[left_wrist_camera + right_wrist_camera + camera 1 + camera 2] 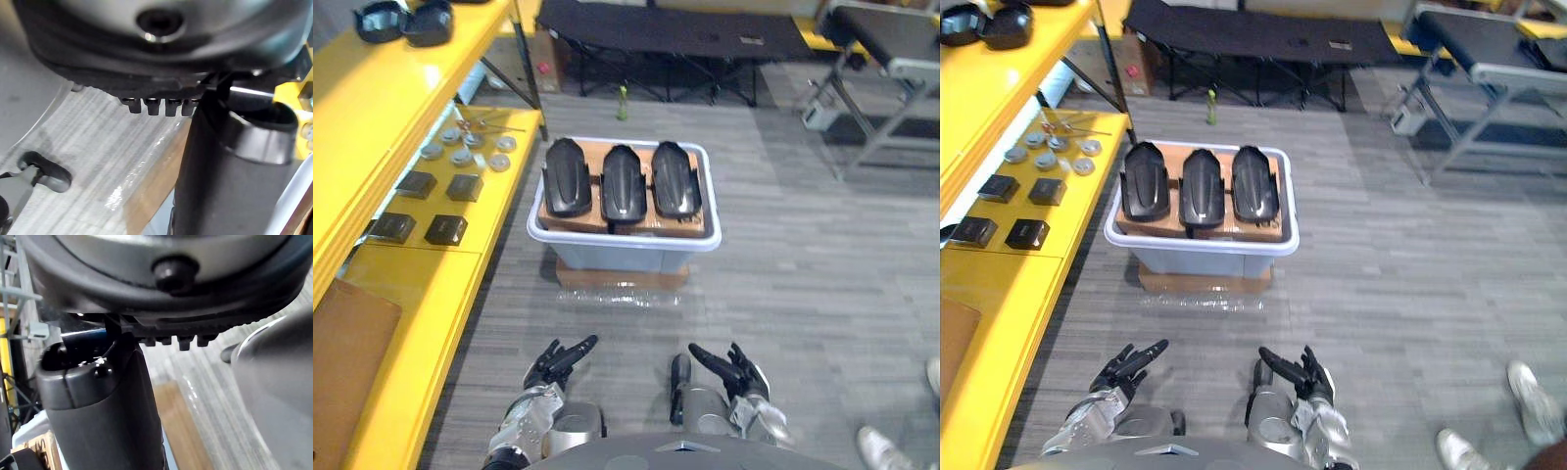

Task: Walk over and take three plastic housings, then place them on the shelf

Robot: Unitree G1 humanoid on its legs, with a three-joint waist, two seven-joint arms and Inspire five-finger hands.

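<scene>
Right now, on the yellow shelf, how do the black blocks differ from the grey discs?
The black blocks are square and dark; the grey discs are round and pale. The blocks lie in two rows nearer the robot; the discs lie clustered farther off. Both lie flat on the yellow shelf.

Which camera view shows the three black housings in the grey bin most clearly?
The left eye view: all three housings lie whole, side by side, near the picture's middle in the bin. The right eye view shows the same, further left. In the wrist views I cannot make them out.
</scene>
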